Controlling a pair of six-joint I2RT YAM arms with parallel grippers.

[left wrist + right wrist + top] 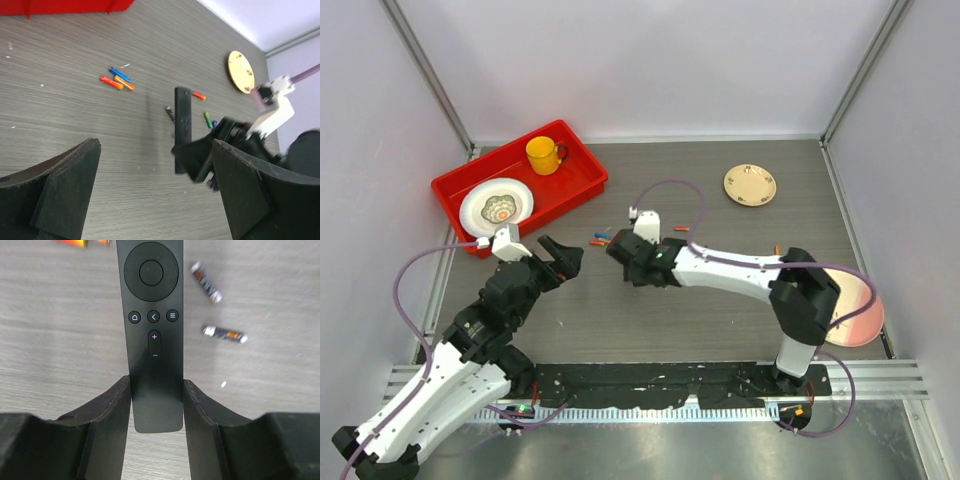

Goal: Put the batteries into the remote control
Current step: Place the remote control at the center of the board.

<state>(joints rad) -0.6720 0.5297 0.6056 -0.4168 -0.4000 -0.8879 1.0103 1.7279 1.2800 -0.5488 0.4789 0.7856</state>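
The black remote control (152,315) faces buttons up, and my right gripper (156,382) is shut on its near end. It also shows in the left wrist view (182,117), pointing away from the right gripper (200,157). I cannot tell whether it rests on the table. Two dark silver batteries (206,282) lie just to its right. A blue, an orange and a red battery (120,80) lie together to its left. A green one (207,120) and an orange-red one (199,95) lie beyond it. My left gripper (155,145) is open and empty, close to the left of the right gripper (620,252).
A red tray (585,165) at the back left holds a yellow mug (544,154) and a white plate (497,207). A small beige plate (750,184) lies at the back right. A pink plate (860,310) lies at the right edge.
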